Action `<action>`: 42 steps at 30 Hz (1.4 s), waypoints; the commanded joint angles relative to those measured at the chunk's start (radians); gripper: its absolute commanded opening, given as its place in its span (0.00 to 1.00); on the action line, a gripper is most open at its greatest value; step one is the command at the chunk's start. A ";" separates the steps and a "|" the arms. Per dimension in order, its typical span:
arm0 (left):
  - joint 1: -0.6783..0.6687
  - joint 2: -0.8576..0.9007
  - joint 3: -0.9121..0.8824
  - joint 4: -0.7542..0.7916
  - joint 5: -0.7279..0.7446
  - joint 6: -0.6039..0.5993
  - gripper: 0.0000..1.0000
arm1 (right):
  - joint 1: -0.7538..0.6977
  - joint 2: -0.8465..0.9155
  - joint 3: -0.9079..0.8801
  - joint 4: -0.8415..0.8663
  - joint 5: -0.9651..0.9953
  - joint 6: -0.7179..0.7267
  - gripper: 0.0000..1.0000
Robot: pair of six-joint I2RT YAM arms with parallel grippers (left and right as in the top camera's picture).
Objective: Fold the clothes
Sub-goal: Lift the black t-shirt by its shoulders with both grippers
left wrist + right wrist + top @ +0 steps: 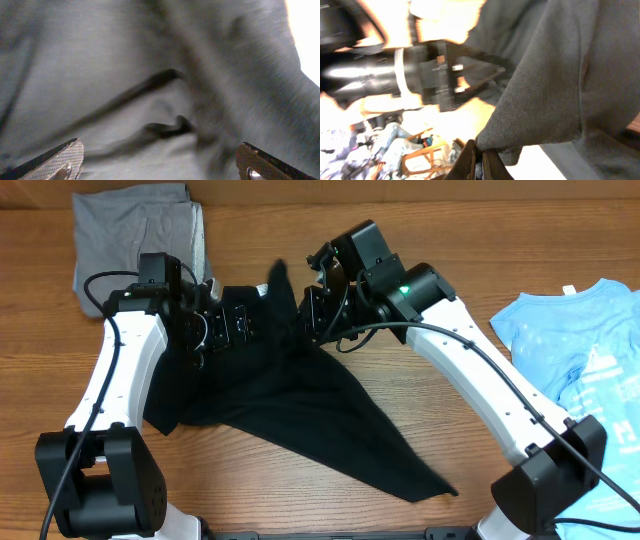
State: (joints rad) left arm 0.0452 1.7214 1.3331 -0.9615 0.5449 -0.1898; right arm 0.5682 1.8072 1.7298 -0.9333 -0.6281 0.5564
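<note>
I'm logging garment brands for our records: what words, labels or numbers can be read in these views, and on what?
No text is readable.
light-blue T-shirt: white print, too small to read.
Its white neck tag: too small to read.
black T-shirt and grey garment: no lettering shows.

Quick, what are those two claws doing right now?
Left gripper: open, over the black T-shirt, gripping nothing.
Right gripper: closed, pinching the black T-shirt's edge.
</note>
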 commanded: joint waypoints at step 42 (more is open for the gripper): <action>-0.069 0.008 -0.386 0.840 0.623 -0.367 1.00 | -0.082 -0.018 0.022 0.278 -0.099 0.201 0.04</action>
State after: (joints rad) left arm -0.0212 1.7226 0.9909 -0.2436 1.1046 -0.4187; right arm 0.4850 1.8008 1.7309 -0.6693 -0.6991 0.7330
